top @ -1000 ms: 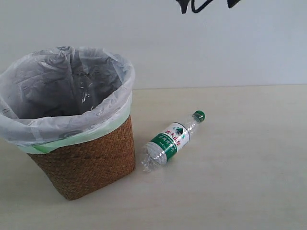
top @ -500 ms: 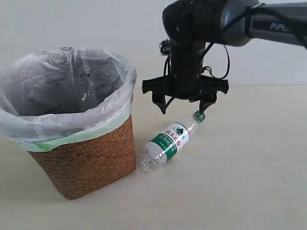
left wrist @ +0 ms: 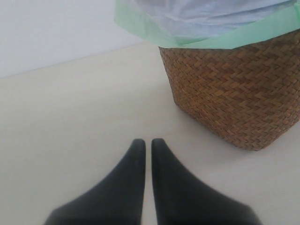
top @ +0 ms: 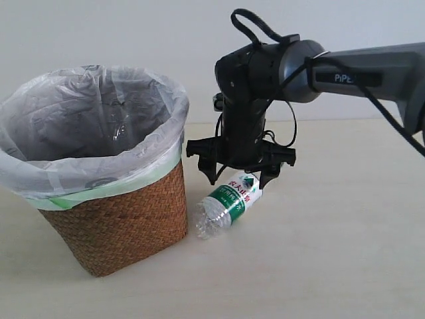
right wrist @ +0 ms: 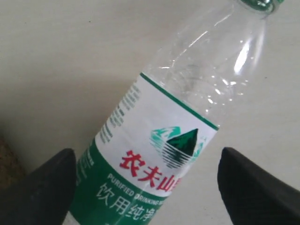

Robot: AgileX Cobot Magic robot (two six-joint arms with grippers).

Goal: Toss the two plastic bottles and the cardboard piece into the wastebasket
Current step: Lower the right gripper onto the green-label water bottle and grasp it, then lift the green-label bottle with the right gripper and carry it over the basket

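The left jaws are pressed together with nothing between them, low over the pale surface point(left wrist: 70, 108) and pointing past the wastebasket point(left wrist: 234, 89). I take that as parking: this arm stays clear of the other one's work.

In the exterior view, the wastebasket point(top: 113, 226) stands nearest, its bag folded out over the rim, so the mouth is wide for a drop from above. Just beside its foot lies the green-label bottle point(top: 231, 203), on its side with the base toward the wicker and the cap end angled away. Whether base and wicker touch I cannot tell.

The right jaws are spread wide and straddle the bottle point(right wrist: 154, 154) across its label, one tip on each side, with no firm contact that I can make out. Crossing the round body at a slant there seems meant to stop it rolling out as they close. Behind, the right arm point(top: 265, 73) reaches in from the right, wrist turned down.

The red-label bottle and the cardboard piece show in no view; the basket's inside is unreadable.
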